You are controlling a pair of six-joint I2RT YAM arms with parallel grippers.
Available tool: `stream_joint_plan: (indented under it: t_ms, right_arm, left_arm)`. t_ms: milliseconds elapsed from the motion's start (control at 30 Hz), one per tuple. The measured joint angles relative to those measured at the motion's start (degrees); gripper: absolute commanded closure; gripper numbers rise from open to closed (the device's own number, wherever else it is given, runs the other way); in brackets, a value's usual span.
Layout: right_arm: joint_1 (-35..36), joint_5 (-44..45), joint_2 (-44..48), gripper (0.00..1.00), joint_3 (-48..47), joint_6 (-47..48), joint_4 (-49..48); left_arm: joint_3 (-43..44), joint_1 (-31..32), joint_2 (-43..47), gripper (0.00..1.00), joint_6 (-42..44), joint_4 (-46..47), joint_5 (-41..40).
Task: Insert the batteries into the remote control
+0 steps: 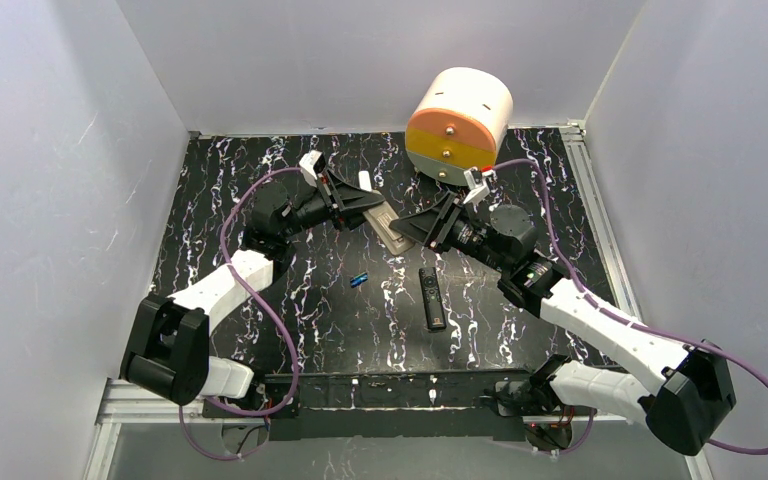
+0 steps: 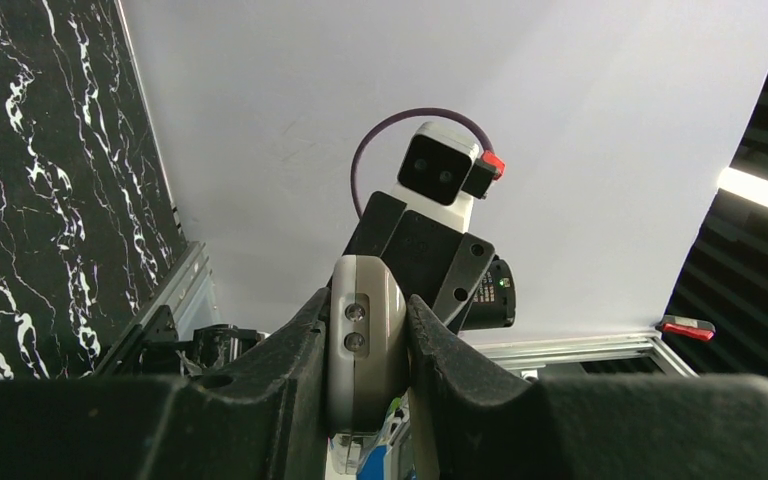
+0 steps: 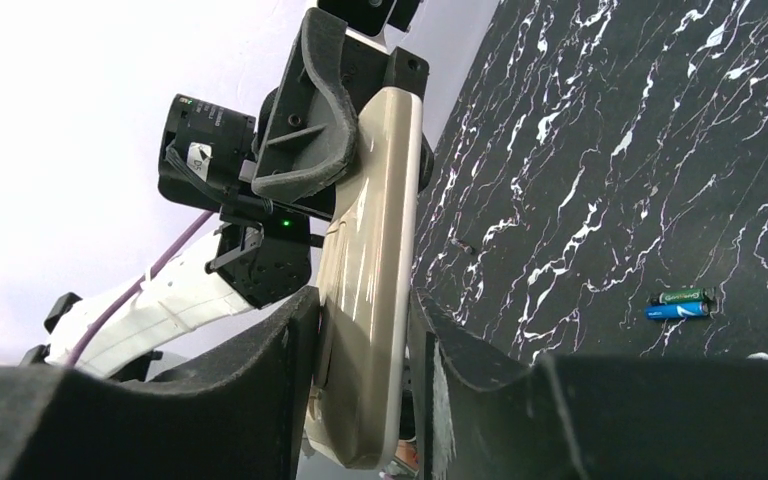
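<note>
Padded black fingers [image 2: 280, 370] of the left gripper [image 2: 365, 303] fill the bottom of its wrist view. They are clenched on the narrow end of the remote control [image 2: 365, 370], which is wedged between them with two small round lenses on its end face. Straight beyond those fingertips is the right gripper [image 3: 362, 300], facing back at them. Its own wrist view shows its two pads at opposite sides of the same remote, with the greyish-tan back showing (the face with display and buttons is not visible from either wrist). Only the left gripper grasps the remote; the right is around its other end but not yet closed. From above it bridges the gap between the two sets of fingertips over the black, white-veined table [image 1: 260, 200]; it is held clear of the tabletop. The batteries [image 1: 359, 279] lie loose on the table, to the right of the right gripper's fingers in its wrist view and well apart from them. The blue battery [image 3: 678, 310] and the dark battery [image 3: 685, 296] rest side by side, touching and parallel. A slim black remote [image 1: 432, 297] lies flat on the table behind the right fingers, toward that arm's base. A white, orange and yellow drum [image 1: 457, 125] stands just beyond them at the table's far edge.
</note>
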State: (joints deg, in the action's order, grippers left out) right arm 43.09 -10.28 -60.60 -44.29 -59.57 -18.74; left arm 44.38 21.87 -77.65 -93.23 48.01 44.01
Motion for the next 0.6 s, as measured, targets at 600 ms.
stream_joint_plan:
  t_ms: [600]
  right_arm:
    - [-0.3, -1.7, -1.8, 0.27, 0.1, -9.5, 0.5]
  left_arm:
    - [0.0, -0.2, 0.0, 1.00, -0.3, 0.3, -1.4]
